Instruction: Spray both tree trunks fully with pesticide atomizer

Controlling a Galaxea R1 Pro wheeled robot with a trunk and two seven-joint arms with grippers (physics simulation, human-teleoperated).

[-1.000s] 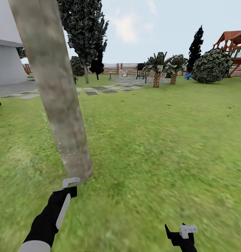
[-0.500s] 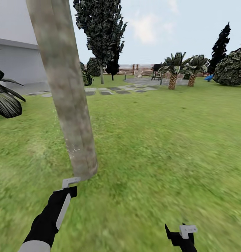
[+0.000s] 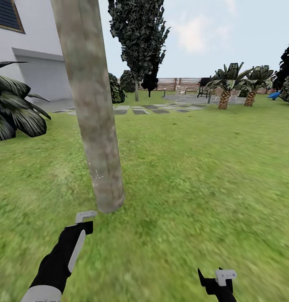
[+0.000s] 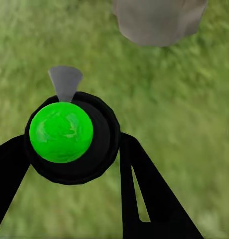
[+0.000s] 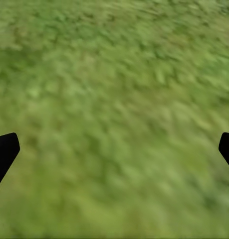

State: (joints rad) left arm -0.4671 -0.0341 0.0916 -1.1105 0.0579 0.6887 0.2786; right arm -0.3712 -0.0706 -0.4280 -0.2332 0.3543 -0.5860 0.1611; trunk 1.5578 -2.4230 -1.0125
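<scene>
**View has swung left; the near trunk holds its place ahead of your left arm**

Across the last second the whole head picture has slid to the right. The white house (image 3: 31, 46) and a dark, broad-leaved plant (image 3: 14, 109) have come in at the left edge, and the palms (image 3: 226, 84) have drifted toward the right edge. That is you turning the camera, not anything on the lawn (image 3: 195, 167) moving. Both arms sit in the same spot in the frame as before.

The near tree trunk (image 3: 94, 109) now stands closer to the middle of the view, with its foot just beyond the left gripper (image 3: 82, 224). In the left wrist view the two black fingers are pressed against a round black body with a bright green top (image 4: 62, 132). I take this to be the pesticide atomizer, pinched and carried. A grey piece pokes out from it toward the base of the trunk. The right gripper (image 3: 215, 280) hangs low over bare grass with its fingers spread wide and nothing between them.

My reading is that you are lining up on this trunk. No coating is visible that I could call spray, only a few pale specks low on the bark, so treat the covering as not yet done. The second tree (image 3: 138, 37) stands well off across the lawn, near the stepping stones (image 3: 140, 111), and needs a drive afterwards.
</scene>
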